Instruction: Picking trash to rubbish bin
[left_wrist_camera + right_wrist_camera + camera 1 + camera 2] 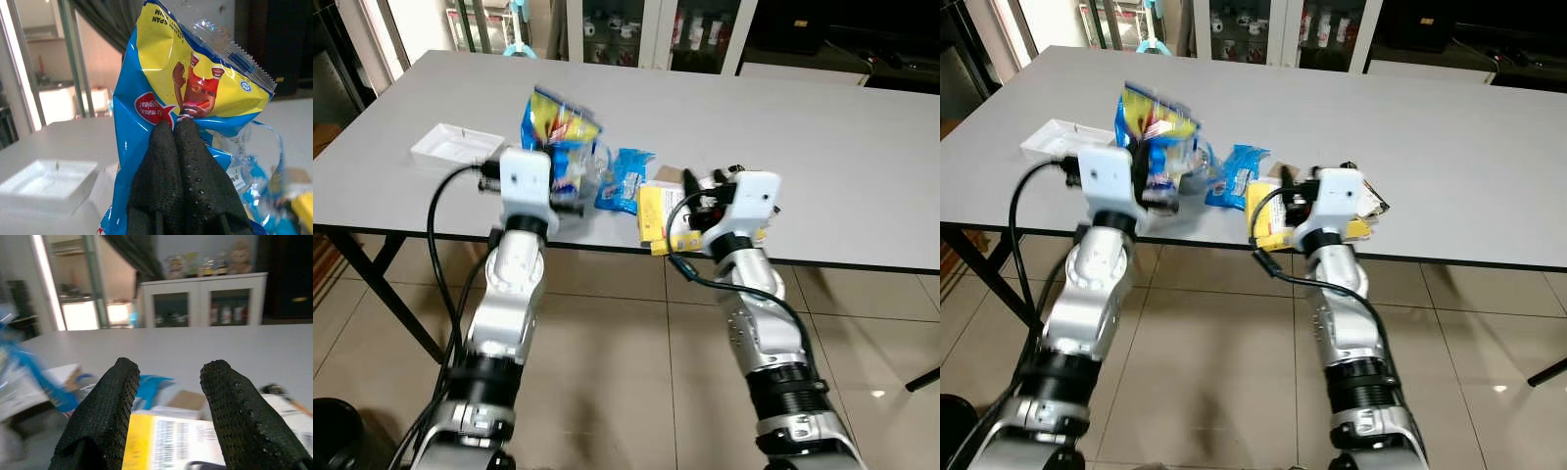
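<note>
The snack bag point(195, 93) is light, crinkly and slippery, pinched at its middle by the left gripper point(178, 132) above the table point(822, 137) edge. The right gripper point(168, 377) hangs wide over the yellow packet point(658, 217).

A long grey table point(822, 137) on dark angled legs stands on a glossy beige tiled floor point(636, 343), with white glass-door cabinets point(646, 29) holding small items against the far wall behind it.

Blue/yellow snack bag point(195, 93) w/ red logo, yellow box point(658, 217), grey table point(822, 147), white tray point(456, 145).
</note>
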Controlling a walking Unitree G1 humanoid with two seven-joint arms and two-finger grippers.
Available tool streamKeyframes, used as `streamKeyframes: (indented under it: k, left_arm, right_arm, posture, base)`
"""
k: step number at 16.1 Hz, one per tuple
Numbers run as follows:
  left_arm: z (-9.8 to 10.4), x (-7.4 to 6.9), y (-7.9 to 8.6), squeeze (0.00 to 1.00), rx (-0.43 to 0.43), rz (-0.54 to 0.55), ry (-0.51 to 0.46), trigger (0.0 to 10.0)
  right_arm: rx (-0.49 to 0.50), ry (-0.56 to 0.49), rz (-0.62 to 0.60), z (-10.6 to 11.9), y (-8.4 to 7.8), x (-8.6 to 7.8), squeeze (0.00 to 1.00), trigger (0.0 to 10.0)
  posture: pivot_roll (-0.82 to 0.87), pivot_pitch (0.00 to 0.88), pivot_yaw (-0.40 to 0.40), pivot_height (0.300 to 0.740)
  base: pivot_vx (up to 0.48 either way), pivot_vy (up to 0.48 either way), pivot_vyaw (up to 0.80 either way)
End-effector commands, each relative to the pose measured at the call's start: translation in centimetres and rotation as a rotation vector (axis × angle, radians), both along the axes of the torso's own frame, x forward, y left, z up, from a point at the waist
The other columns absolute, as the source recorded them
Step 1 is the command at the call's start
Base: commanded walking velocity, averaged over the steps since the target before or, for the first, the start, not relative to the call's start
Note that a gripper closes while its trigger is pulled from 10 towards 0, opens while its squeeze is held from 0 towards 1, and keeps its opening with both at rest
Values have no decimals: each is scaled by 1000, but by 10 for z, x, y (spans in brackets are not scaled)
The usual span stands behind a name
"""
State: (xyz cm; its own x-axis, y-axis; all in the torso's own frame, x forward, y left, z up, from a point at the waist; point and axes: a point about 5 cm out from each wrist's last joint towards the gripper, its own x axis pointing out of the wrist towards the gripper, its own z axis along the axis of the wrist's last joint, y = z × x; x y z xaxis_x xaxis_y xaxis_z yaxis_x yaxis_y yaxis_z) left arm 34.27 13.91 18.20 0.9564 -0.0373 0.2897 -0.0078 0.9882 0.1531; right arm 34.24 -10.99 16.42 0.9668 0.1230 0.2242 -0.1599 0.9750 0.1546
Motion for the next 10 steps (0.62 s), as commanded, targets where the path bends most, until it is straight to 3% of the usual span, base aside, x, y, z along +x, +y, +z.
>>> streamKeyframes:
  k: [1,5,10]
  left_arm:
    - [-2,-1,1,0,5,14,-11,10000]
    - [-1,2,4,0,22,46,-6,10000]
    - [-5,-1,-1,0,19,38,-2,10000]
  right_arm:
    - [-5,-11,-56,0,-11,1,0,10000]
    - [-4,0,-91,-1,-17,3,0,10000]
    - [5,18,-68,-8,-10,1,0,10000]
  posture:
    - [13,4,-62,740]
    - [16,20,-71,740]
    - [14,17,-75,740]
  base:
    - [0,0,0]
    - [0,0,0]
    - [0,0,0]
